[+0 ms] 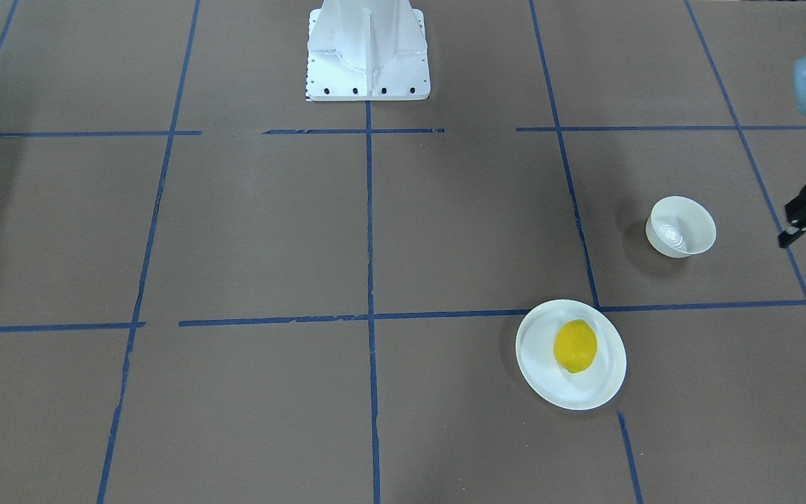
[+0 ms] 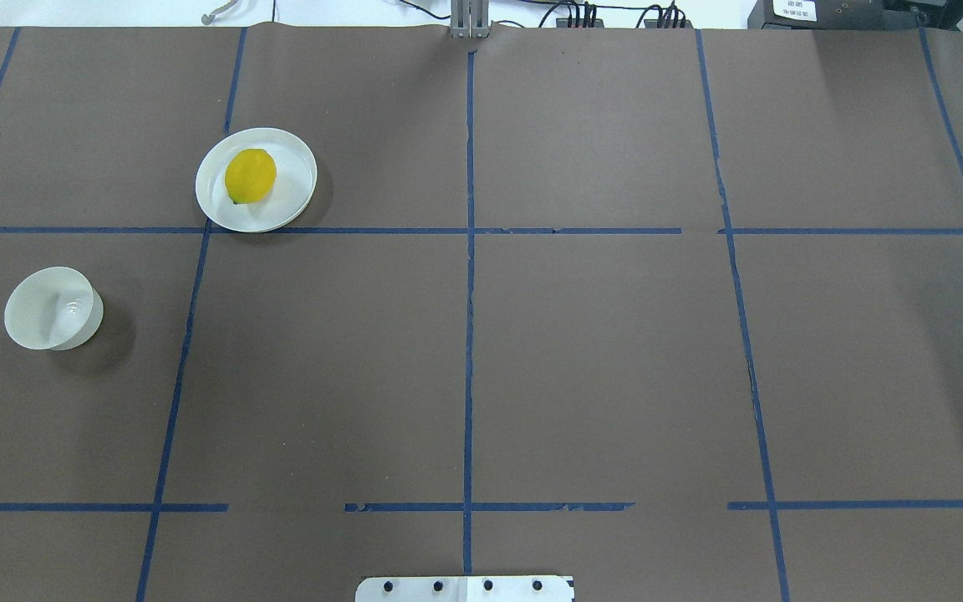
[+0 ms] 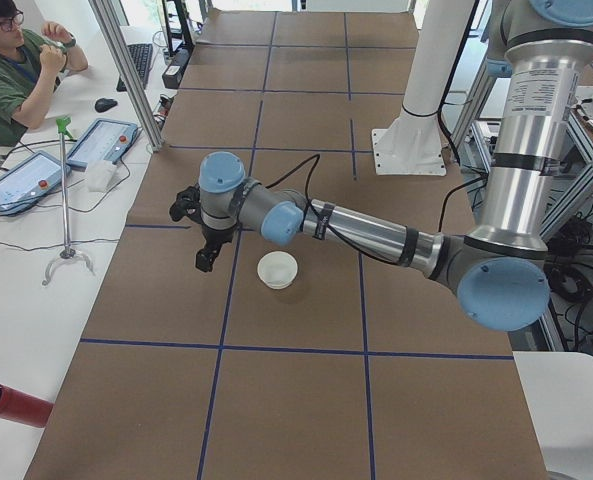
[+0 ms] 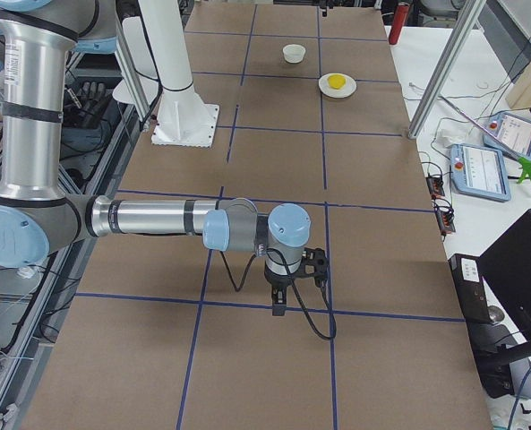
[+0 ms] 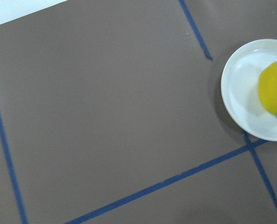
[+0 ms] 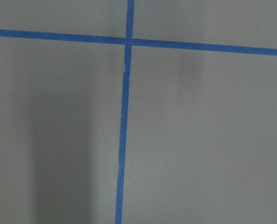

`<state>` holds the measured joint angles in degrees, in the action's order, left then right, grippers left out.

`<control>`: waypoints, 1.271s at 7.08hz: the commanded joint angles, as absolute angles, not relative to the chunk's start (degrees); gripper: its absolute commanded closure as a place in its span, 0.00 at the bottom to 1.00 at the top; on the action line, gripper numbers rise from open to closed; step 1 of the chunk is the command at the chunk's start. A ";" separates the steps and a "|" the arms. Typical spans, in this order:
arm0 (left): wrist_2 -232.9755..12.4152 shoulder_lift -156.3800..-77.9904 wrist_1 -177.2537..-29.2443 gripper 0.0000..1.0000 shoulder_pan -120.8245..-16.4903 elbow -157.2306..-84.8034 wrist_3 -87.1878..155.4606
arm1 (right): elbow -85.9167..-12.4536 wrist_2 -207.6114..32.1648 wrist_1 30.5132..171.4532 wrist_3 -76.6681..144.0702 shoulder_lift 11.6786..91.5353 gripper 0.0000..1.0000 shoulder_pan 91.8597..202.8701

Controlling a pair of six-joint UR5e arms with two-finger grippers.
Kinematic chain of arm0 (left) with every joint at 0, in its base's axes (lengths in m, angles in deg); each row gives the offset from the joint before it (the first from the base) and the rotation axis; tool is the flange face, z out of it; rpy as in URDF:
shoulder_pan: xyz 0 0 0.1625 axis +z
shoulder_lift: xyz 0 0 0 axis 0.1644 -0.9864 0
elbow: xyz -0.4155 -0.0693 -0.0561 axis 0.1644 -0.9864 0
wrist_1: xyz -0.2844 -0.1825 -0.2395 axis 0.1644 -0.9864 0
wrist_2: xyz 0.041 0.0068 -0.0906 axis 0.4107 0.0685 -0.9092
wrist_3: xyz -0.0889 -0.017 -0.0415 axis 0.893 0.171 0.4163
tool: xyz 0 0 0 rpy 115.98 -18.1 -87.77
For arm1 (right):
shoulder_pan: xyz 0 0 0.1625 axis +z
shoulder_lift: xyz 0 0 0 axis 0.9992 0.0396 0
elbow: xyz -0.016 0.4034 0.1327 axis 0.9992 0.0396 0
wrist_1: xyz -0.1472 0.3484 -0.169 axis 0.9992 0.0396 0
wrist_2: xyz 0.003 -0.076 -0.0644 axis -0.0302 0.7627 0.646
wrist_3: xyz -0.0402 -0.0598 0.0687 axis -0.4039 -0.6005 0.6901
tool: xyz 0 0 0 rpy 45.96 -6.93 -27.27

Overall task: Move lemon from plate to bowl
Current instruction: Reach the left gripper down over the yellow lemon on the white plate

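Observation:
The yellow lemon lies on the flat white plate. Both also show in the overhead view, the lemon on the plate, and at the right edge of the left wrist view, the lemon on the plate. The small deep white bowl stands empty, apart from the plate, also in the overhead view. My left gripper hangs above the table beside the bowl, cut off by the frame edge; it is open. My right gripper is far from the dishes; it is open.
The white robot base stands at the table's middle edge. Blue tape lines grid the brown table. An operator sits beyond the far end, with tablets and a red cylinder alongside.

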<state>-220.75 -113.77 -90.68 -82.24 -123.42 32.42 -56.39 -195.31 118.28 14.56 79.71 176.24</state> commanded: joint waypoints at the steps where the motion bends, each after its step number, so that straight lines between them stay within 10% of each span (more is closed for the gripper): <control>1: -217.95 -124.62 -91.29 0.00 -74.00 -116.13 43.09 | -56.39 -195.31 118.28 14.56 79.71 0.00 176.24; 9: -208.28 -135.21 -105.18 0.00 -62.64 -97.30 59.31 | -56.39 -195.31 118.28 14.56 79.71 0.00 176.24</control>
<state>-208.55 -135.23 -104.68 -63.59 -98.78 59.34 -56.39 -195.31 118.28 14.56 79.71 176.24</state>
